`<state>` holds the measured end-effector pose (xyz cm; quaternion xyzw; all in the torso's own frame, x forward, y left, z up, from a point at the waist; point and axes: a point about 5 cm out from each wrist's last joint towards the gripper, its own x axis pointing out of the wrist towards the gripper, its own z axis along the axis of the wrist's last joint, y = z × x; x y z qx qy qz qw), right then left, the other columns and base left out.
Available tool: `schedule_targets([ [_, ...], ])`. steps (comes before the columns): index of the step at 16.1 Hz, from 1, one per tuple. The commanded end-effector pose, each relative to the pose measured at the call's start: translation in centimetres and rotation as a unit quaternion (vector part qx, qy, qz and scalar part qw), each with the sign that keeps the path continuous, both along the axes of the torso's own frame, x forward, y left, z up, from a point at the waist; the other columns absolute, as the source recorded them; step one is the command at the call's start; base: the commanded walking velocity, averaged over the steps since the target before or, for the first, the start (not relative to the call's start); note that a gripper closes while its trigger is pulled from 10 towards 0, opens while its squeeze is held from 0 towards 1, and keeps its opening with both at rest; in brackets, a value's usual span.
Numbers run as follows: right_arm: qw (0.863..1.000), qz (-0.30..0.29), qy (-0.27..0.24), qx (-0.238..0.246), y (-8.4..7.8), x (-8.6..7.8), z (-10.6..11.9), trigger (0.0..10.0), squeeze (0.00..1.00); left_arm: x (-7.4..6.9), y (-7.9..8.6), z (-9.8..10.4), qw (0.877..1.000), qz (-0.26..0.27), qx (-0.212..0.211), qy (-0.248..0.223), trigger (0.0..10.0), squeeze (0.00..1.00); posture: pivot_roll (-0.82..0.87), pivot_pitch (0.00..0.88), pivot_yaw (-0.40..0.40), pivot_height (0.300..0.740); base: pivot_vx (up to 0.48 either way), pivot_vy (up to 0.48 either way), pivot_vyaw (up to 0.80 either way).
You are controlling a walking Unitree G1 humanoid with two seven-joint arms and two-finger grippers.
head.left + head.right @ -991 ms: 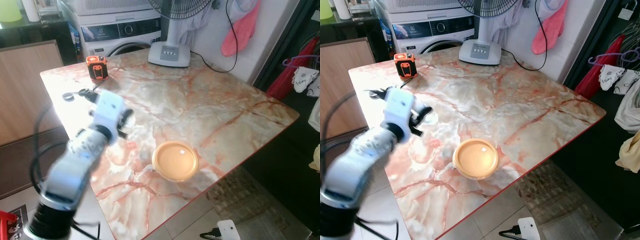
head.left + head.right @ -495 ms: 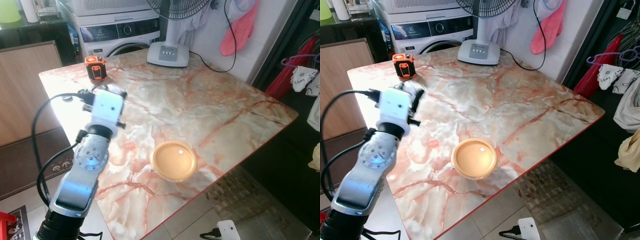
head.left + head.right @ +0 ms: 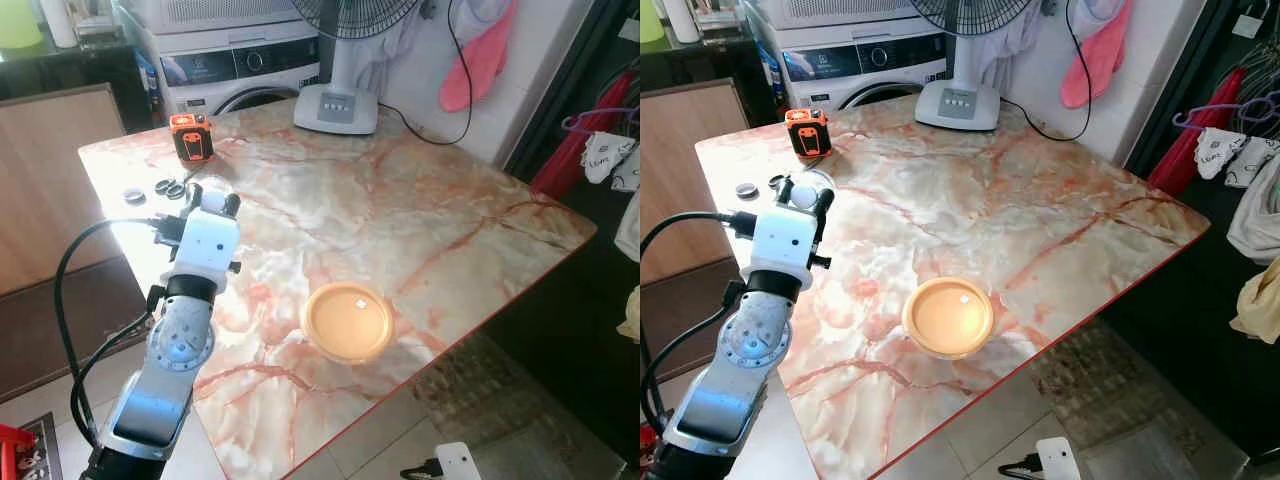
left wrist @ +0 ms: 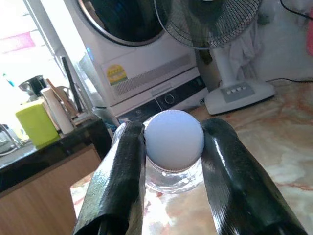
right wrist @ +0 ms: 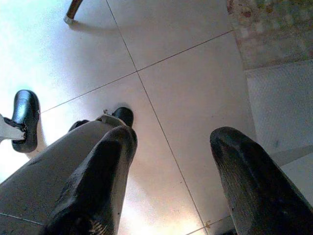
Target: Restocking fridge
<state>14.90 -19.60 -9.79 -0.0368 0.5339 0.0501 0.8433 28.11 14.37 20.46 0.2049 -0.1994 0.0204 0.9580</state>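
My left gripper (image 4: 173,128) is shut on a small clear bottle with a white cap (image 4: 174,144); the two black fingers (image 4: 122,166) press on either side of the cap. In the head views the left gripper (image 3: 212,196) is held up over the marble table's far-left part, the white cap showing at its tip. A round tan lidded container (image 3: 348,321) sits on the table near the front edge, to the right of that arm. My right gripper (image 5: 176,139) hangs open above the tiled floor with nothing between its fingers.
The marble table (image 3: 430,210) carries an orange device (image 3: 192,135), small dark rings (image 3: 168,187) and a fan base (image 3: 337,107) at the back. A washing machine (image 3: 240,65) stands behind it. Clothes hang at the right, and a wooden panel (image 3: 50,170) stands at the left.
The left arm has swung from a blurred pose reaching right over the table to a steadier raised pose, its gripper now farther back and left. The container has not moved.
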Motion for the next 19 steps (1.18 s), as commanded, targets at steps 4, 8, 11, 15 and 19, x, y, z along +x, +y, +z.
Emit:
schedule_targets([
  [4,1.0,0.0,0.0,-0.005,-0.2,-0.1,0.0,10.0,0.0,-0.2,-0.5,0.1,0.999,-0.008,0.024,-0.031,10.0,0.0,0.0,0.0,-0.078,0.74,-0.218,0.0,0.0],
  [8,1.0,-0.001,0.0,-0.004,-0.2,-0.1,0.0,10.0,0.0,-0.2,-0.6,0.1,0.999,-0.009,0.028,-0.034,10.0,0.0,0.01,0.0,-0.08,0.74,-0.353,0.0,0.0],
  [11,1.0,-0.002,-0.001,-0.002,-0.2,0.0,0.0,10.0,0.0,-0.1,-0.4,0.0,0.999,-0.003,0.03,-0.035,10.0,0.0,0.01,0.0,-0.081,0.74,-0.356,0.0,0.0],
  [15,1.0,-0.001,-0.001,-0.001,-0.2,0.1,0.1,10.0,0.0,-0.1,0.1,-0.1,0.999,0.013,0.031,-0.032,10.0,0.0,0.02,0.0,-0.087,0.74,-0.355,0.0,0.0],
  [19,1.0,-0.002,0.0,-0.001,-0.3,0.1,0.1,10.0,0.0,-0.2,0.6,-0.1,0.999,0.024,0.028,-0.03,10.0,0.0,0.02,0.0,-0.089,0.74,-0.359,0.0,0.0],
])
